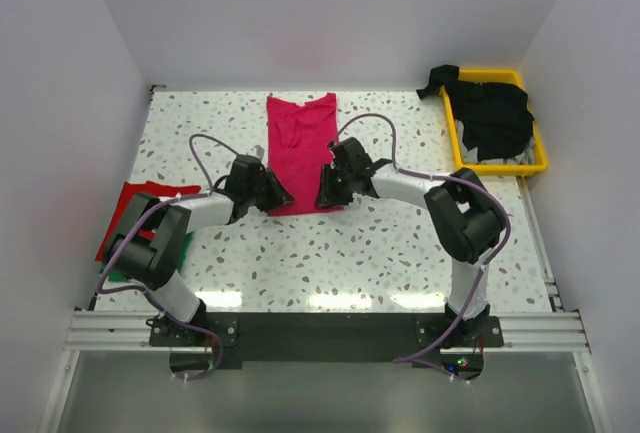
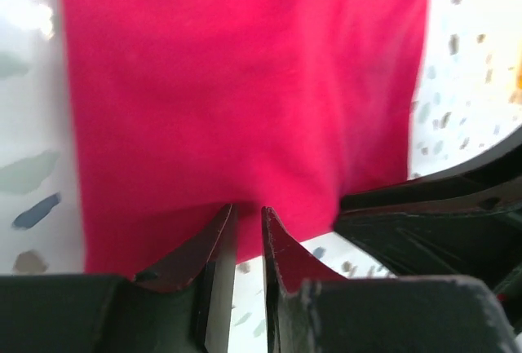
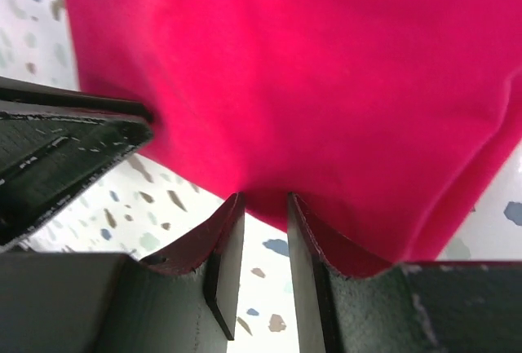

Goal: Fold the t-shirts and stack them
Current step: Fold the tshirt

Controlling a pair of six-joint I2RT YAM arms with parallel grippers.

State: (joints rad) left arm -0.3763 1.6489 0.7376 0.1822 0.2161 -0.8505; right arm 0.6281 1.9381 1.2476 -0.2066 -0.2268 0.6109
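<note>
shirts: 1 magenta-pink t-shirt (image 1: pixel 300 153) flat mid-counter (image 1: pixel 380 243); 1 red t-shirt (image 1: pixel 140 203) at the left edge, 1 green t-shirt (image 1: pixel 118 275) peeking beside it; black t-shirts (image 1: pixel 495 118) (count unclear) in 1 yellow tray (image 1: pixel 540 165) | left end effector (image 1: pixel 280 196), right end effector (image 1: pixel 325 198): fingers narrowly apart at the magenta near hem, cannot tell if grasping

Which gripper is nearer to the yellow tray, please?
Right. The right gripper is left of the yellow tray, at the pink t-shirt's hem; the left gripper sits farther left.

Magenta-pink t-shirt (image 2: pixel 245 84) on speckled table (image 2: pixel 33 165), left gripper (image 2: pixel 249 209) narrowly apart at its hem.
</note>
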